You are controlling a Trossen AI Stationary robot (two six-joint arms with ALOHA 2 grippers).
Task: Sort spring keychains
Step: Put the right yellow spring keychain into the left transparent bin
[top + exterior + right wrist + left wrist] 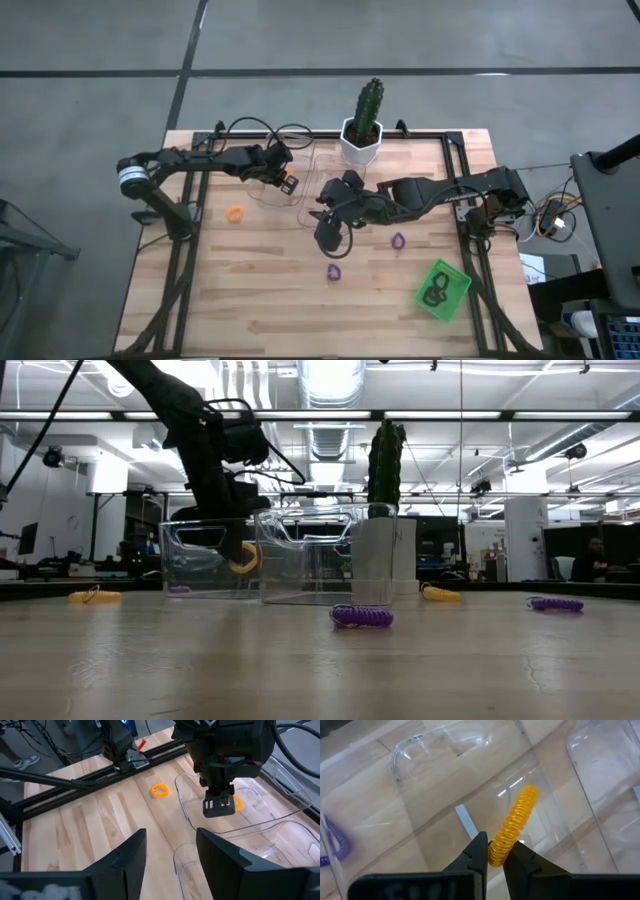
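My left gripper (495,857) is shut on an orange spring keychain (517,820) and hangs inside the left clear bin (262,185); the low view shows the keychain (243,558) between the bin's walls. A purple keychain (335,842) lies by that bin's wall. My right gripper (170,855) is open, hovering near the second clear bin (318,195), touching nothing. Loose on the table lie an orange keychain (235,214) and two purple ones (398,241) (334,271). Black keychains lie in the green tray (442,290). My left gripper pinches the orange keychain's lower end (496,854) between its two fingers, which come from above, pointing down into the bin. The coil juts out beyond the fingertips, and its free end (529,794) is off the bin floor.
A potted cactus (362,125) stands at the far edge behind the bins. Another orange keychain (440,593) lies right of the bins in the low view. The green tray sits near the table's right near corner. Bare wood spreads along the near side.
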